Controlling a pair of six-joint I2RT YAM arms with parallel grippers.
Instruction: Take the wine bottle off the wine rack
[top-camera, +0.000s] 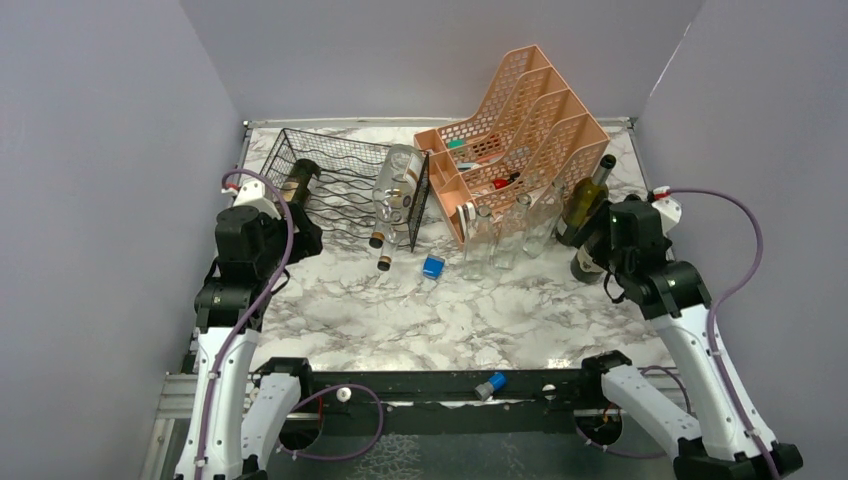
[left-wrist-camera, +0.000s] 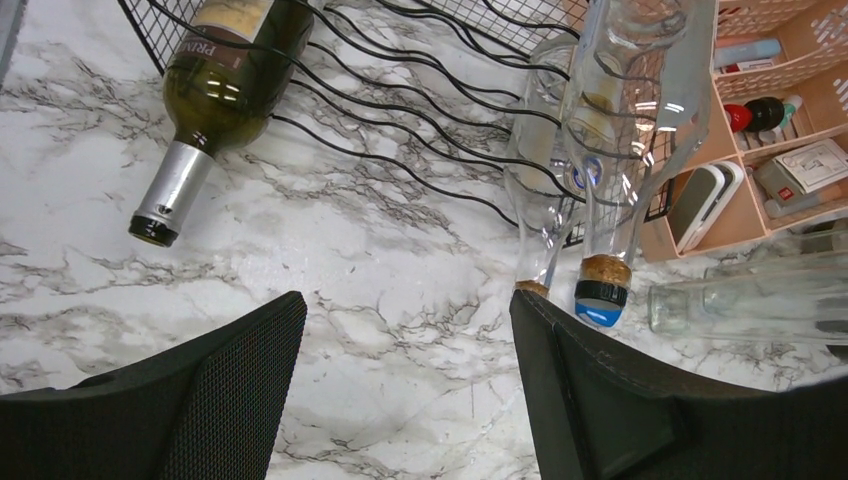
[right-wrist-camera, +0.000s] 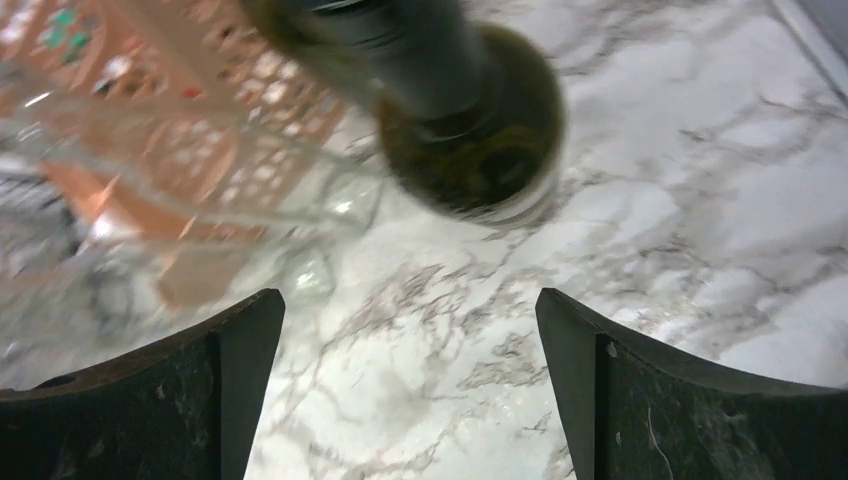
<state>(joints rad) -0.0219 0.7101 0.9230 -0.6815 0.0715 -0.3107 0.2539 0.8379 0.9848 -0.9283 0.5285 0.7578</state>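
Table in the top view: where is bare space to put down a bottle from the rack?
The widest bare marble lies mid-table, between the small blue object and the black rail at the near edge. A smaller patch sits just in front of the wine rack. It is crowded in front of the peach organizer, where glass bottles cluster.

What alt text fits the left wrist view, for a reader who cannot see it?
The open left gripper hovers over the marble table, facing a dark wine bottle that lies in the black wine rack, foil neck sticking out. Two clear bottles lie at right, beside a peach organizer.
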